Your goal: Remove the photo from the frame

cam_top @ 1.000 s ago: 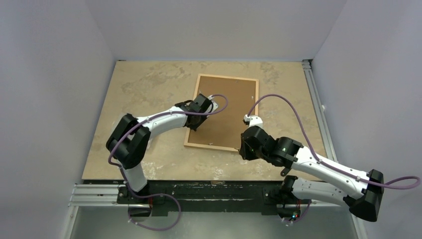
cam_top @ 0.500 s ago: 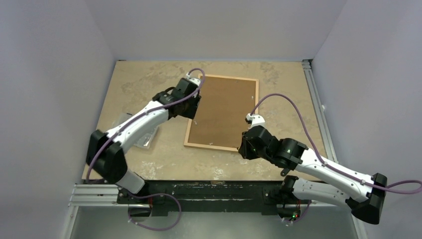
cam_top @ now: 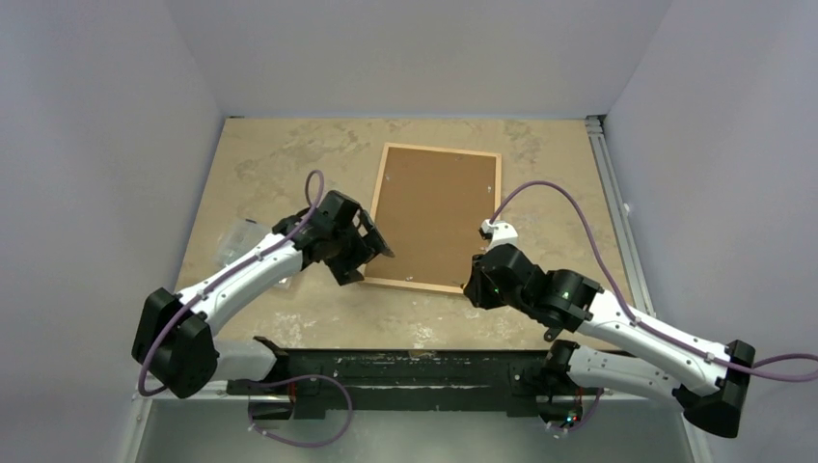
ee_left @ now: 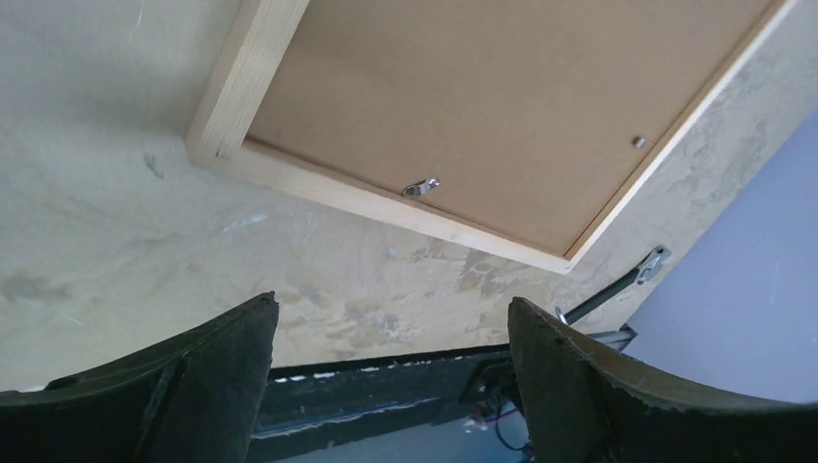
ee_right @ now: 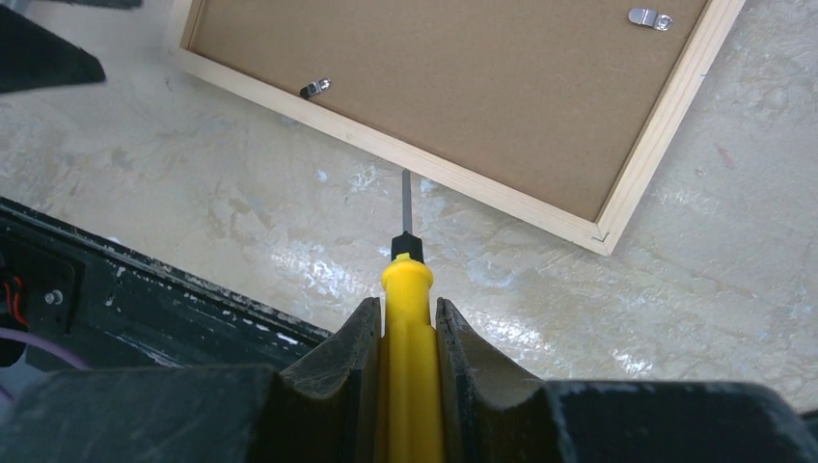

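The frame [cam_top: 378,198] lies face down on the table, its brown backing board [cam_top: 434,212] up. The photo is hidden under the board. My left gripper [cam_top: 368,251] hovers open and empty just off the frame's near left corner; in the left wrist view its fingers [ee_left: 231,367] stand wide apart below the wooden edge [ee_left: 241,87]. My right gripper [cam_top: 475,285] is shut on a yellow-handled screwdriver [ee_right: 410,289]. The steel tip reaches the frame's near edge [ee_right: 502,196], close to the near right corner.
Small metal clips [ee_right: 316,88] [ee_right: 649,16] [ee_left: 421,186] sit along the board's edges. A clear plastic piece [cam_top: 241,239] lies on the table left of the left arm. A black rail [cam_top: 386,362] runs along the near edge, and an aluminium rail [cam_top: 613,193] along the right.
The left arm swung off the backing board, first up the frame's left side, then back to its near left corner, and its gripper opened. The right arm barely moved.
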Available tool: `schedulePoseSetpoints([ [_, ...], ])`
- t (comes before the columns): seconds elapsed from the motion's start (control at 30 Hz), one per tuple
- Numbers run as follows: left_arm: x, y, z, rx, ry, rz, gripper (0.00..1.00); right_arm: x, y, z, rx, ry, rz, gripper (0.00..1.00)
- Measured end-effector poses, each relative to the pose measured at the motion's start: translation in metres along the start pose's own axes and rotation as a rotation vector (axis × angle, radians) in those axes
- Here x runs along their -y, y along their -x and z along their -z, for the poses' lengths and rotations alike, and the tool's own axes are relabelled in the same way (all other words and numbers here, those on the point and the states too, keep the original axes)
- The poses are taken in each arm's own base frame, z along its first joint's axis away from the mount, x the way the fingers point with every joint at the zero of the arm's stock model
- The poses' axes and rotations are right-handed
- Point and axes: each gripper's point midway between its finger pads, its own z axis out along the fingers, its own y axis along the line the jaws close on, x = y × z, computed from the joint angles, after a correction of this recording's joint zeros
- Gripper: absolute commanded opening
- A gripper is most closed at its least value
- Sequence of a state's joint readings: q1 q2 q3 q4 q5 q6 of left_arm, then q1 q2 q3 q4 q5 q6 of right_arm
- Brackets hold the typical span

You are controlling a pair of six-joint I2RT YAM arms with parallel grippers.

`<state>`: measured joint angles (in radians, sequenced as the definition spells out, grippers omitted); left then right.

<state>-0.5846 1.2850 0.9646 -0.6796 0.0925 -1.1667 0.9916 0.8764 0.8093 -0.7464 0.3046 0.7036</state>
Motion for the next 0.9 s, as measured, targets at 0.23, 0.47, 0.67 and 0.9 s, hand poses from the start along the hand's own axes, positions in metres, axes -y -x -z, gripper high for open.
schedulePoseSetpoints([
  [0.23,-0.02,-0.025,-0.025,-0.056,0.085,0.352,0.82,0.0,0.002,0.001,0.005,0.003,-0.001,0.0],
  [0.47,-0.038,-0.034,-0.066,-0.089,0.207,0.558,0.72,-0.001,0.001,0.0,0.002,0.002,0.003,0.0],
  [0.67,-0.052,-0.034,-0.083,-0.062,0.288,0.644,0.64,-0.001,0.001,0.0,0.003,0.003,0.003,0.0],
  [0.9,-0.045,-0.029,-0.093,-0.046,0.333,0.686,0.28,-0.001,0.0,-0.002,0.004,0.005,0.003,0.0],
])
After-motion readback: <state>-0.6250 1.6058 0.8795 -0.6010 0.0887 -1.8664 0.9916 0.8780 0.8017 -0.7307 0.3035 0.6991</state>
